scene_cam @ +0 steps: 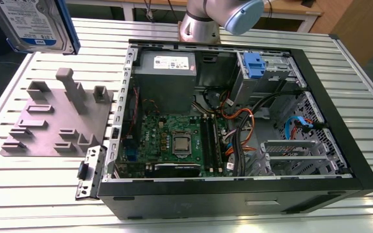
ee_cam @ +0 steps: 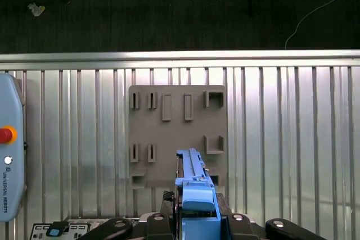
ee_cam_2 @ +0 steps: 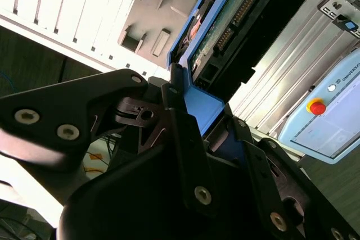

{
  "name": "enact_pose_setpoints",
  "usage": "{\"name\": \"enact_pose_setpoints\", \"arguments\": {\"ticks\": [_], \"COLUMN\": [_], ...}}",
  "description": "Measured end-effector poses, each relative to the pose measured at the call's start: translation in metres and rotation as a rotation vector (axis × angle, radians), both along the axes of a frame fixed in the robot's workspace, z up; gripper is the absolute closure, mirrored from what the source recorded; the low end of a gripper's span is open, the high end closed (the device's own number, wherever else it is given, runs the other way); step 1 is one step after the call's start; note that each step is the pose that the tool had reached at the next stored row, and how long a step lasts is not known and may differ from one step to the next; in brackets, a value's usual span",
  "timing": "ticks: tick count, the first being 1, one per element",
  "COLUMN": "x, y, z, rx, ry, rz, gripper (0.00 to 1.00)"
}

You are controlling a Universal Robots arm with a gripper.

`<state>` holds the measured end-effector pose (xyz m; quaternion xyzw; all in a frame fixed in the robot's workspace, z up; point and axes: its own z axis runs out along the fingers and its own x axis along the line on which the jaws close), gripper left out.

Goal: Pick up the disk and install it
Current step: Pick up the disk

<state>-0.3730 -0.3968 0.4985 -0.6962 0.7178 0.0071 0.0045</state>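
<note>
An open computer case [scene_cam: 206, 199] sits on the slatted metal table [scene_cam: 31, 194] — a grey fixture plate [scene_cam: 47, 124] just beside it.

The slatted metal table [scene_cam: 44, 204] carries a grey fixture block [scene_cam: 50, 121] and an open computer case [scene_cam: 225, 199].

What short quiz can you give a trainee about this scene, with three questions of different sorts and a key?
1. True or false: the flat silver metal disk with a blue plastic frame already sits inside the open black computer case.
2. Multiple choice: what is the black gripper shut on? A) the disk B) a screwdriver C) nothing
3. Short answer: in the exterior view, which thing lies on the slatted metal table on the exterior view's left of the case?

Key:
1. False: the disk is held in the air, outside the case.
2. A
3. The grey moulded fixture plate.
</note>
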Motion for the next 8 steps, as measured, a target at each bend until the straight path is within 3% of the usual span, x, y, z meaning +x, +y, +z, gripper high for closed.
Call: {"name": "enact_pose_setpoints", "arguments": {"ticks": [8], "x": [0.0019], "y": [0.0], "z": [0.0], "rx": [0.0], "ry": [0.0001], "rz": [0.0], "gripper": [0.63]}}
